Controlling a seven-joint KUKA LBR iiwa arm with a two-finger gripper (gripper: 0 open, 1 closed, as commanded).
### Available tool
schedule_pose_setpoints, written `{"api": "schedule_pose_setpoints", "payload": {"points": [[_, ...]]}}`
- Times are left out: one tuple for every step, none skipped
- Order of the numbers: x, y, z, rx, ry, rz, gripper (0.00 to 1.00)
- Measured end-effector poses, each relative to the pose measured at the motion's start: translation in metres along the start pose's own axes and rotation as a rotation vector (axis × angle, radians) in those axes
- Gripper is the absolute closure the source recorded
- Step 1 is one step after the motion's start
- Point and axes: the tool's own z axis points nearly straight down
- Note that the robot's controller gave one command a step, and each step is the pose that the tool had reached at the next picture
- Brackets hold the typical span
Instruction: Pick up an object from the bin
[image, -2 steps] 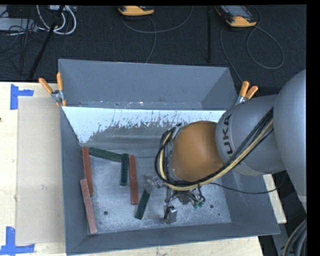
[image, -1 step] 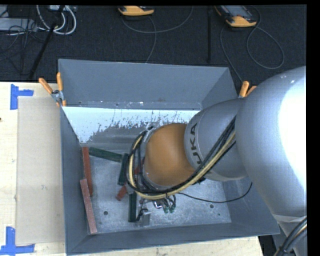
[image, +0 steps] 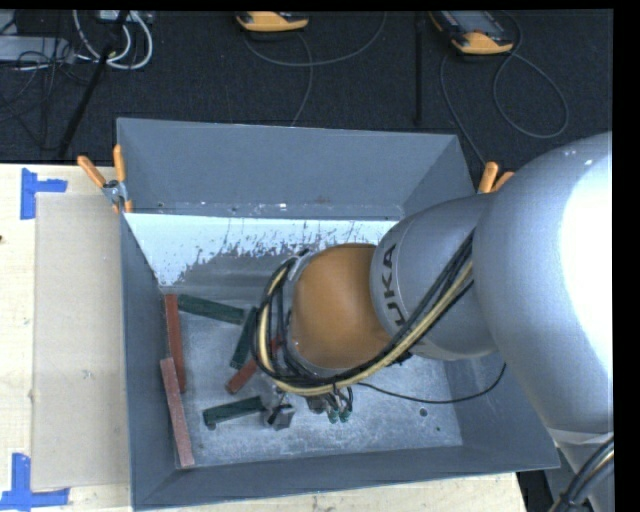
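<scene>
Several bars lie scattered across the left half of the bin. My arm comes in from the right of the frame and bends down over the middle, and its orange cover hides much of the floor. My gripper sits low in the lower centre, at the right end of a dark green bar lying flat there. A short brown block is just above it. I cannot tell whether the gripper is spread or pressed together. Two long reddish sticks lie along the left wall.
</scene>
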Motion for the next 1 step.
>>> {"api": "schedule_pose_setpoints", "payload": {"points": [[0.0027, -0.0002, 0.0026, 0.000, 0.007, 0.001, 0.00]]}}
